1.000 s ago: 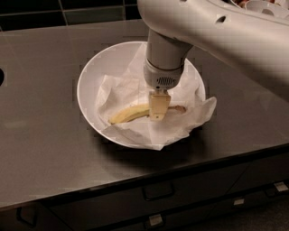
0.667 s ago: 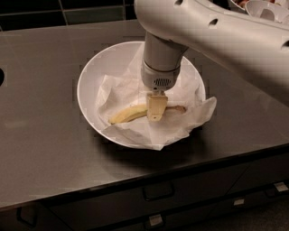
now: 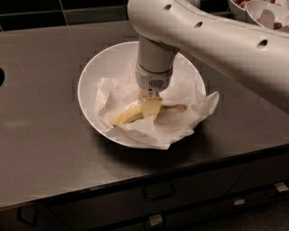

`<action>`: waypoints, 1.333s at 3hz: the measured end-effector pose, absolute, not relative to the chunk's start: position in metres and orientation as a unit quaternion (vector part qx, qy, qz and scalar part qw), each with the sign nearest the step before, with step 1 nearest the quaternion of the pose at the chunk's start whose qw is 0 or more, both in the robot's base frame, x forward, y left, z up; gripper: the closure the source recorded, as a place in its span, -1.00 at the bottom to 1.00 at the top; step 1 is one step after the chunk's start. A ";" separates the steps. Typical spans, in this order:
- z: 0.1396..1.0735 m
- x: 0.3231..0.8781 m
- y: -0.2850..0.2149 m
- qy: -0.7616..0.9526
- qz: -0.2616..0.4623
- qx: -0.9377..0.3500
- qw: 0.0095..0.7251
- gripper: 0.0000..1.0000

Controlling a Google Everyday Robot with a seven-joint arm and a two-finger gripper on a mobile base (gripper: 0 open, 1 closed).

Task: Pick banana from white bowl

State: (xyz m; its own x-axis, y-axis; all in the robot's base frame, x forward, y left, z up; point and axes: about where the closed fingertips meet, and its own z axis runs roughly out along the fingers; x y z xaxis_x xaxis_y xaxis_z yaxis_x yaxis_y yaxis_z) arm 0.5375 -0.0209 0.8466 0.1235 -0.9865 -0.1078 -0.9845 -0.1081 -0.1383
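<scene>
A pale yellow banana (image 3: 126, 116) lies on crumpled white paper (image 3: 198, 104) inside the wide white bowl (image 3: 89, 74) in the middle of the camera view. Its brownish stem tip points right. My gripper (image 3: 151, 108) hangs straight down from the white arm into the bowl, right at the banana's middle, and hides that part of it. The banana rests on the paper.
The bowl stands on a dark steel counter (image 3: 45, 135) near its front edge, with drawers (image 3: 158, 191) below. Smaller white bowls with reddish contents (image 3: 266, 13) stand at the back right. The arm crosses above the bowl's right side.
The arm and gripper have shifted slightly to the left over the banana. The banana has shifted slightly, and the bowl has not moved.
</scene>
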 end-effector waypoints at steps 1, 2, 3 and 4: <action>0.846 0.531 -0.021 0.658 -0.002 -0.749 0.078 -0.16; 0.850 0.525 -0.022 0.657 -0.006 -0.750 0.075 -0.16; 0.852 0.523 -0.023 0.657 -0.007 -0.750 0.077 0.20; 0.852 0.523 -0.023 0.657 -0.007 -0.750 0.077 0.66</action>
State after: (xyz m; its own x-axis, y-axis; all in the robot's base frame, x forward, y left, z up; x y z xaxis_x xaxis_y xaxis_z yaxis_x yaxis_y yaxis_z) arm 0.5234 -0.0226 0.8517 0.1377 -0.9864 -0.0898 -0.9841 -0.1260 -0.1253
